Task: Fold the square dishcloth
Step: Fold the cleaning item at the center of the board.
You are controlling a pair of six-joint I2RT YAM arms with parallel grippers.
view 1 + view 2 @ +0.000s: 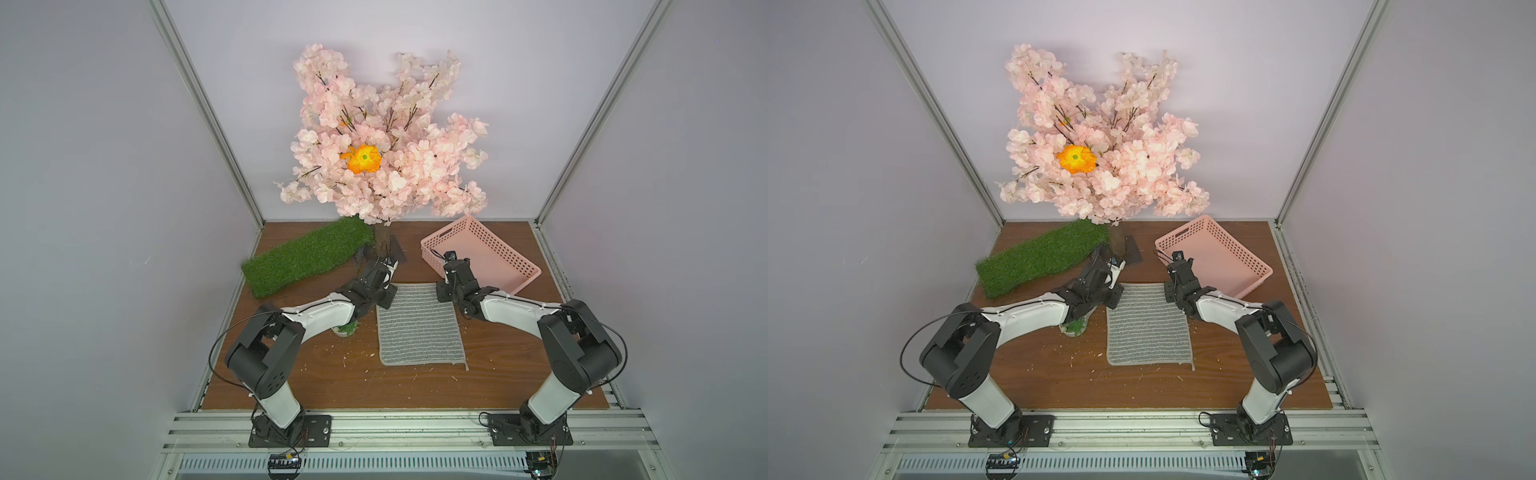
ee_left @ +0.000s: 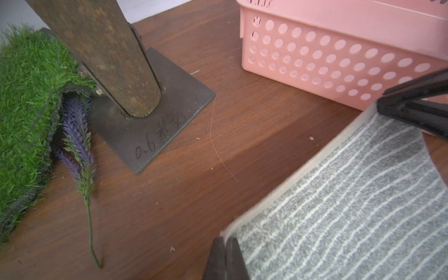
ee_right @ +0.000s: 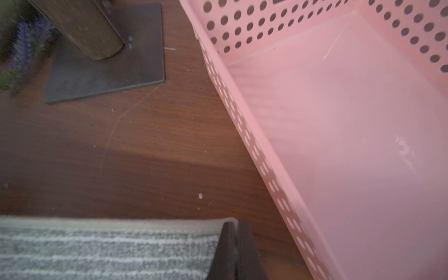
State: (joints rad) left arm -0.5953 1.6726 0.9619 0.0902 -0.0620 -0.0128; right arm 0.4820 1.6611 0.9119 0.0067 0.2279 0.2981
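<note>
Though half cut off in the wrist views, both jaws closed on the square dishcloth's [image 1: 419, 324] far corners.

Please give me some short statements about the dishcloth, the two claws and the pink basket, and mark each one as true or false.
1. The square dishcloth lies flat and unfolded on the table. True.
2. The left claw is wide open above the cloth. False: it is shut on a far corner of the dishcloth.
3. The right claw is shut on the other far corner. True.
4. The dishcloth lies inside the pink basket. False: it lies on the table beside the basket, which holds nothing.
5. The green grass mat covers the dishcloth. False: the mat lies apart, near the blossom tree's trunk.
</note>
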